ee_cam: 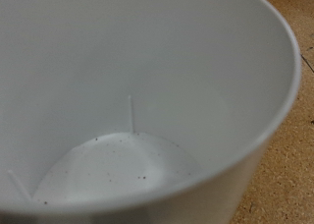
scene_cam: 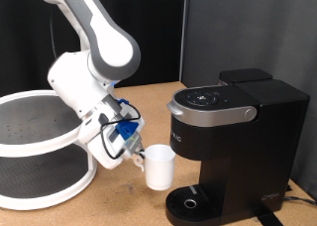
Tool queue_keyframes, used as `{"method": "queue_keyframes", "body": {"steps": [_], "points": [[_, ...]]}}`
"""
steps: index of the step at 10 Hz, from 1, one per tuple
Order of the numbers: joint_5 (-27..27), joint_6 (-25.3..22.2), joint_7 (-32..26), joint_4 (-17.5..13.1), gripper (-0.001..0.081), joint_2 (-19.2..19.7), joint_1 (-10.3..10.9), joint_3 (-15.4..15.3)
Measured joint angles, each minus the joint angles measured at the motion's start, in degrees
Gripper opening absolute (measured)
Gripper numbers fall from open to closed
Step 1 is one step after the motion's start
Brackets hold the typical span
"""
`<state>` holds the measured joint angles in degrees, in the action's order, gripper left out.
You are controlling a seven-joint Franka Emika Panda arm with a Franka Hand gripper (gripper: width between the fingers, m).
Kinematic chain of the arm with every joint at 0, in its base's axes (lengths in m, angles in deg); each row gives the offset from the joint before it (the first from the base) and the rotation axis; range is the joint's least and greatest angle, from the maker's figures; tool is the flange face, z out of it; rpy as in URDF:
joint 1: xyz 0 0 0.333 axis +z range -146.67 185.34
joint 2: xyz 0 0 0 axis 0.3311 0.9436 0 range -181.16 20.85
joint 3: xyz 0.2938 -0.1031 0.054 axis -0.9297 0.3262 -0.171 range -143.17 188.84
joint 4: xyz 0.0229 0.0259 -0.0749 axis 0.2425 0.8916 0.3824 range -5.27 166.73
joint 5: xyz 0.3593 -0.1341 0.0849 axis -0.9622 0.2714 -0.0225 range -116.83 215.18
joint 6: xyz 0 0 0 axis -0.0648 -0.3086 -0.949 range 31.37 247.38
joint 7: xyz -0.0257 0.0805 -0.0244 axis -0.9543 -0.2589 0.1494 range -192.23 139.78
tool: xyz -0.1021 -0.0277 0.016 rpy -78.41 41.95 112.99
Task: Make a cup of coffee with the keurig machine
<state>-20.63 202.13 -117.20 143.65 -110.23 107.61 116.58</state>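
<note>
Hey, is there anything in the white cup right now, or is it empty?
Empty. The wrist view looks straight into the cup and shows its bare white bottom with only tiny dark specks, no liquid.

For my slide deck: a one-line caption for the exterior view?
Gripper holds the cup beside the keurig machine, just short of its drip tray.
</note>
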Motion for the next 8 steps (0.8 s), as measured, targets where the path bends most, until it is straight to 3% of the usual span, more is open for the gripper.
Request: {"method": "queue_keyframes", "body": {"steps": [6, 8], "points": [[-0.8, 11.6, -1.1, -2.1, 0.0069, -9.1, 7.7, 1.7], [-0.5, 13.5, -1.4, -2.7, 0.0069, -11.9, 9.4, 2.4]]}}
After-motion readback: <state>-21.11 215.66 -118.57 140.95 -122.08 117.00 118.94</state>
